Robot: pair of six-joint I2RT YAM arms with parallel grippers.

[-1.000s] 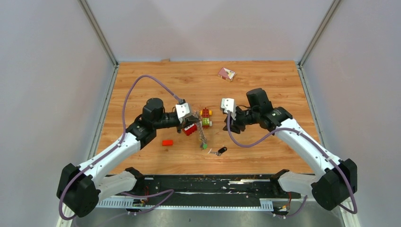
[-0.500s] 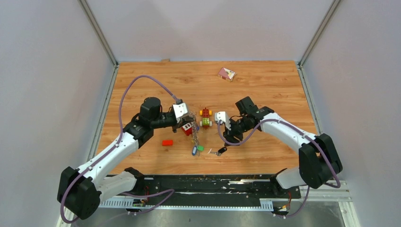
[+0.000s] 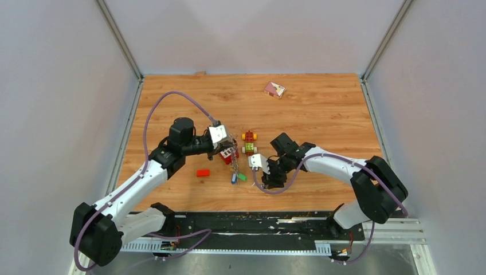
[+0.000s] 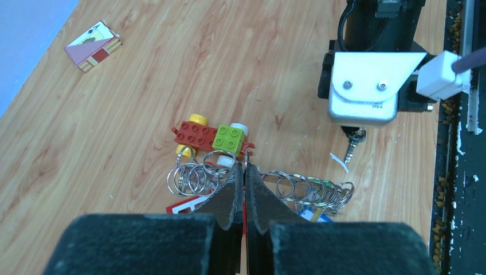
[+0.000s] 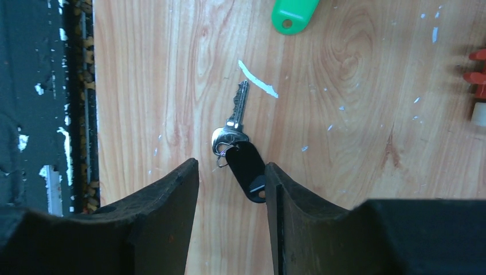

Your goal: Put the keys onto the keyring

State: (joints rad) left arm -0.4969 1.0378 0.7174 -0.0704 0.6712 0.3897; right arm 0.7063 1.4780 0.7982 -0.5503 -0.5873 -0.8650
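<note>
Keyring of linked silver metal loops (image 4: pixel 298 186) is pinched between left fingers (image 4: pixel 228 197); right fingers (image 5: pixel 163 200), spread, flank black-tagged silver key (image 5: pixel 236 117) on wooden surface (image 5: pixel 344 143).

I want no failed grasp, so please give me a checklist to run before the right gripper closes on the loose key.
1. Right gripper open: ok.
2. Key lined up: ok; its black tag lies between the fingers, the blade ahead of them.
3. Gripper low enough over the table: cannot tell.
4. Green tag clear of the fingers: ok.
5. Left gripper shut on the keyring: ok.
</note>
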